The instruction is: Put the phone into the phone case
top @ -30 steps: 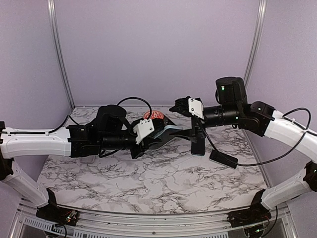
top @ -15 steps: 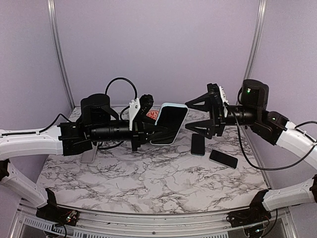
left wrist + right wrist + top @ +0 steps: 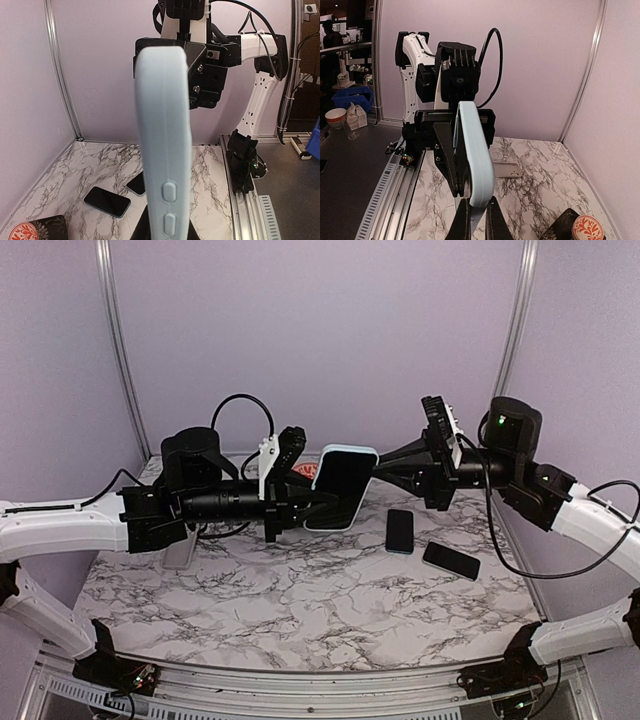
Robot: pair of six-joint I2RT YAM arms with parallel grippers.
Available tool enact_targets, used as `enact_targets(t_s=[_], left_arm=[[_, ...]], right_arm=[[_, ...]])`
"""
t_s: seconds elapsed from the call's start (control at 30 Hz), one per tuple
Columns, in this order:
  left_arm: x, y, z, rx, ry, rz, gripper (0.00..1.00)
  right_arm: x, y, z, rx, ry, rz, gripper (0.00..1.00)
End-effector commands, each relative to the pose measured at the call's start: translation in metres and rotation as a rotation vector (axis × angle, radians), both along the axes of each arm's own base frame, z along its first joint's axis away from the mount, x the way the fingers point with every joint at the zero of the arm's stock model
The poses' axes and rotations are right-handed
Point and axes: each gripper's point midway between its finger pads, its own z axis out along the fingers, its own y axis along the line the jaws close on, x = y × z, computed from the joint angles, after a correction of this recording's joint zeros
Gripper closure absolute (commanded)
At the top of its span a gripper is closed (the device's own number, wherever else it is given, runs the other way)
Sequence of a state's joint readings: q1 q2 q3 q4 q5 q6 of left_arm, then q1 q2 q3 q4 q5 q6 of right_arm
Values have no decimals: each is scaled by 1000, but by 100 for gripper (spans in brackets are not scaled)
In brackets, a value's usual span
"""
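Observation:
A light blue phone case (image 3: 342,487) with a dark inner face hangs upright in the air above the table's middle. My left gripper (image 3: 305,505) is shut on its left edge. My right gripper (image 3: 380,472) is shut on its opposite edge. In the left wrist view the case (image 3: 162,135) stands edge-on with two side buttons, my left gripper (image 3: 162,234) pinching its bottom. The right wrist view shows the case's (image 3: 476,150) end between my right gripper's (image 3: 478,206) fingers. Two dark phones (image 3: 399,530) (image 3: 451,560) lie flat on the table below the right arm.
A black case with a red patterned disc (image 3: 305,472) lies behind the held case. A clear case (image 3: 502,167) lies on the marble beneath the left arm. The purple walls and metal corner posts (image 3: 515,330) close the back and sides.
The left arm lifted the blue case higher and turned it a little. The right gripper rose, moved a little to the right with open jaws and shut on the case's far edge.

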State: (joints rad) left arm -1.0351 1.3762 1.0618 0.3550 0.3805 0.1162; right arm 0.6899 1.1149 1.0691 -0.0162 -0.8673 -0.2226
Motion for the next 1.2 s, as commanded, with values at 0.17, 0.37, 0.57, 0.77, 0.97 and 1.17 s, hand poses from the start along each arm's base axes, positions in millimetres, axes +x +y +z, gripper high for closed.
enact_targets(t_s=[0.17, 0.37, 0.57, 0.77, 0.97, 1.17], left_arm=[[0, -6, 33, -111, -26, -11, 100], [0, -5, 36, -117, -40, -6, 100], [0, -3, 43, -154, -28, -2, 100], [4, 2, 68, -248, 85, 22, 100], [-3, -2, 68, -264, 181, -47, 100], [-7, -3, 66, -260, 184, -72, 100]], right_arm=[[-5, -1, 23, 76, -46, 15, 49], [0, 6, 14, 37, -18, 26, 94], [8, 7, 1, -8, 17, -7, 94], [13, 12, -6, 35, 86, -1, 13], [1, 13, 7, 110, 118, 84, 49], [3, 19, 3, 103, 181, 112, 82]])
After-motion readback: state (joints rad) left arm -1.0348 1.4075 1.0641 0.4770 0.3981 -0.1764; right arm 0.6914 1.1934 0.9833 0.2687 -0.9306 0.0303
